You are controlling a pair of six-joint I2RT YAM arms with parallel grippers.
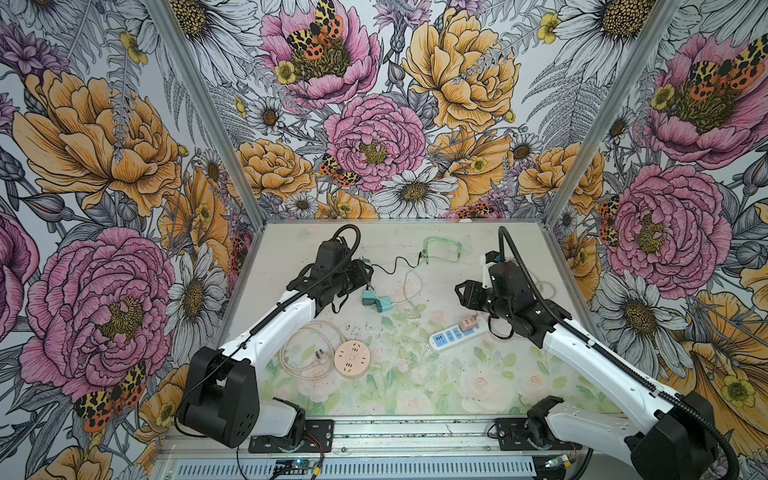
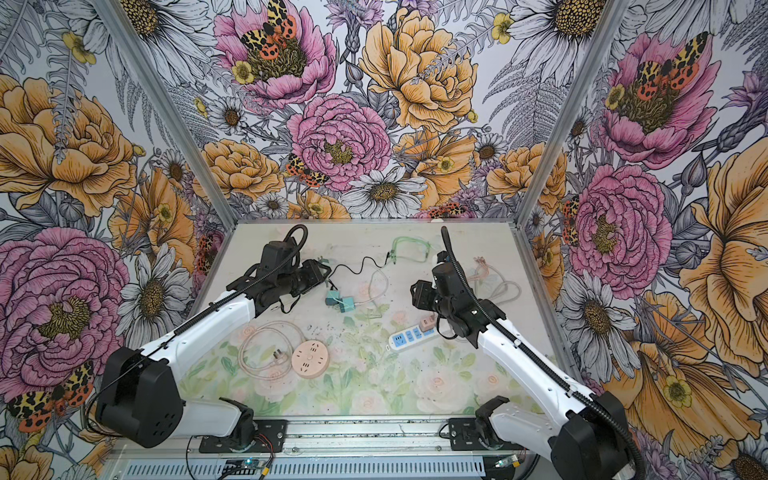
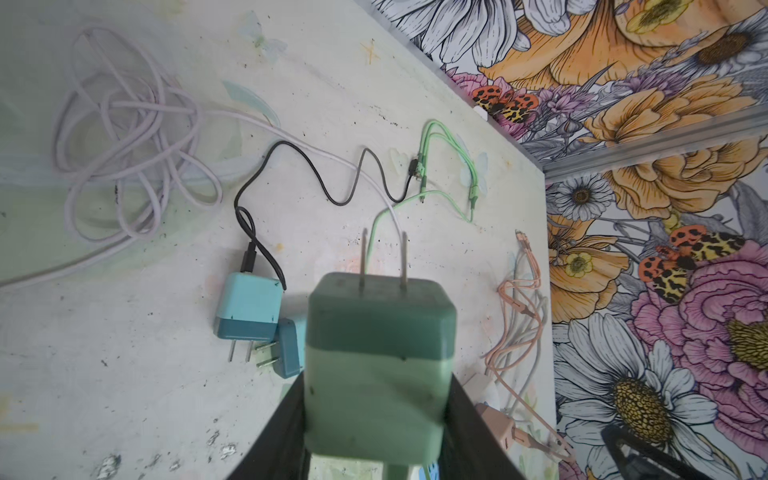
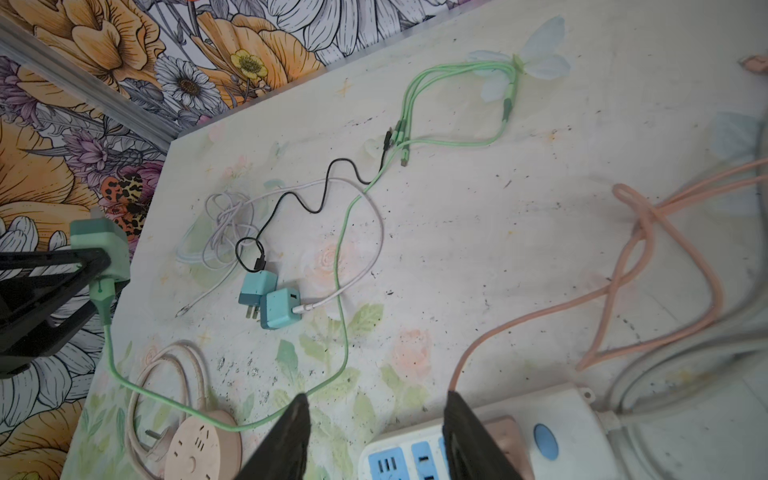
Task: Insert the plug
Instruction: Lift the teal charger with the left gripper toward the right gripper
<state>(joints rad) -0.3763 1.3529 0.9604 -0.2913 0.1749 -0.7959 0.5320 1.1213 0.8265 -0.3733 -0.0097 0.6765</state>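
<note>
Green charger plug (image 3: 378, 332) clamped in left gripper (image 3: 374, 407), held above table (image 1: 415, 374), two prongs pointing away from wrist. Green cable (image 4: 345, 332) trails from plug's rear. Two teal chargers (image 4: 270, 299) lie on table near it. White power strip (image 1: 453, 336) well apart, pink adapter (image 1: 468, 323) plugged in. Right gripper (image 4: 376, 399) above strip, jaws apart, empty.
</note>
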